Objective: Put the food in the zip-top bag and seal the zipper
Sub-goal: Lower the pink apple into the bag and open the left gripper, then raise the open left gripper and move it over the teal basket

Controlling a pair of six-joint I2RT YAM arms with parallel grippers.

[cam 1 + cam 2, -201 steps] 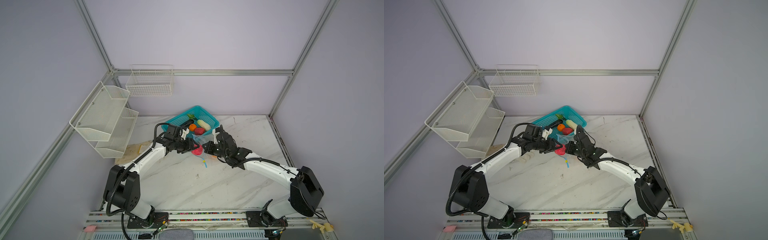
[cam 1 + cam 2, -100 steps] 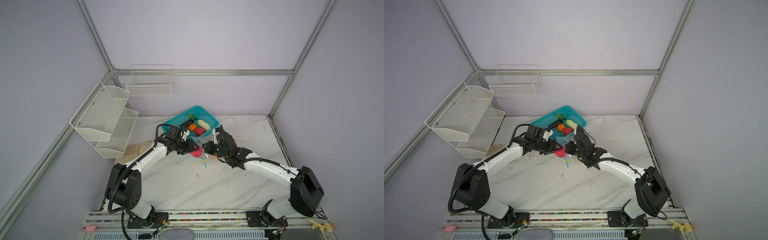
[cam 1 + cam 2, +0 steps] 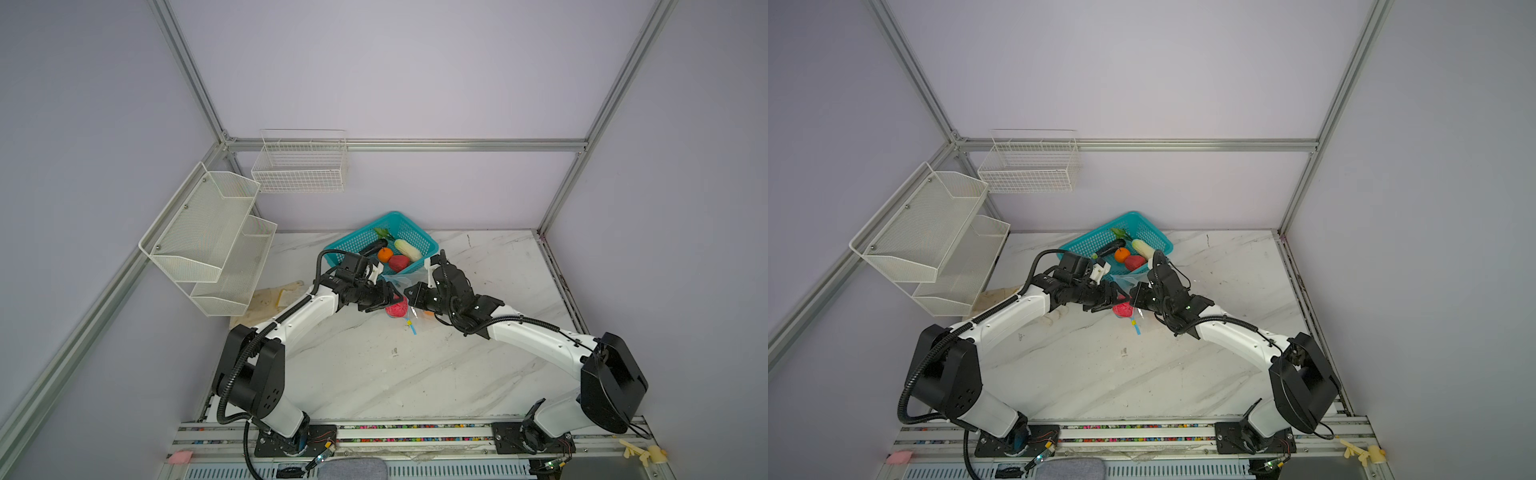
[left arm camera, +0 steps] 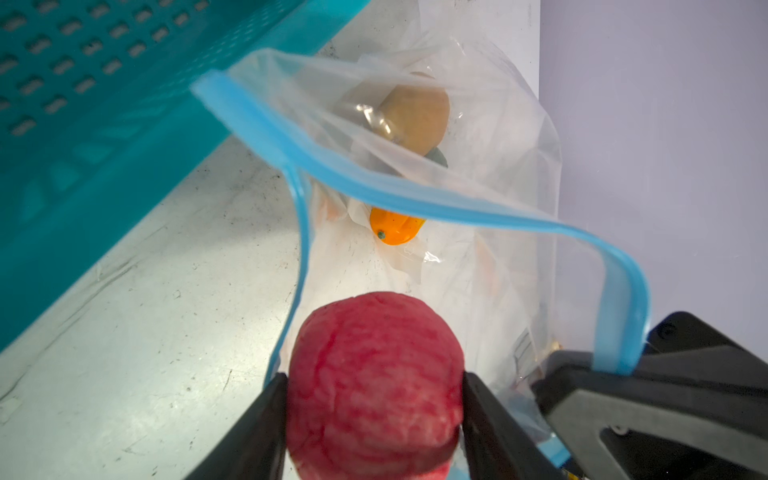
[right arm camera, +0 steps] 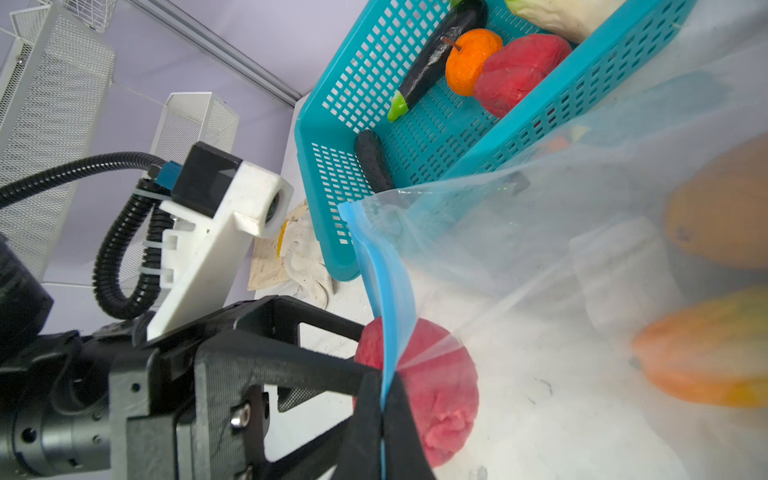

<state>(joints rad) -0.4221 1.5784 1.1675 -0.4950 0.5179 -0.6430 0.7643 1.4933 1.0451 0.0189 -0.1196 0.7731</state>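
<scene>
The clear zip-top bag (image 4: 494, 137) lies beside the teal basket, its mouth held open. My right gripper (image 5: 381, 399) is shut on the light-blue zipper (image 4: 415, 203) at one end of the mouth. A yellow slider tab (image 3: 409, 322) hangs below that end. My left gripper (image 4: 374, 386) holds a red food piece (image 4: 374, 365) between its fingers at the bag's mouth, partly past the blue strip. A tan piece (image 4: 419, 112) and an orange one (image 4: 395, 228) lie inside the bag. An eggplant (image 5: 440, 54), an orange (image 5: 469, 62), another red piece (image 5: 519, 70) and a white cabbage (image 3: 408, 249) sit in the basket.
The teal basket (image 3: 415, 226) stands at the back of the marble table, touching the bag. A dirty cloth (image 3: 270, 299) lies at the table's left edge. White mesh shelves (image 3: 208, 237) and a wire basket (image 3: 299, 166) hang on the walls.
My left gripper has carried the red piece slightly down and forward into the bag's mouth. The right gripper has stayed shut on the zipper strip, in the same place.
</scene>
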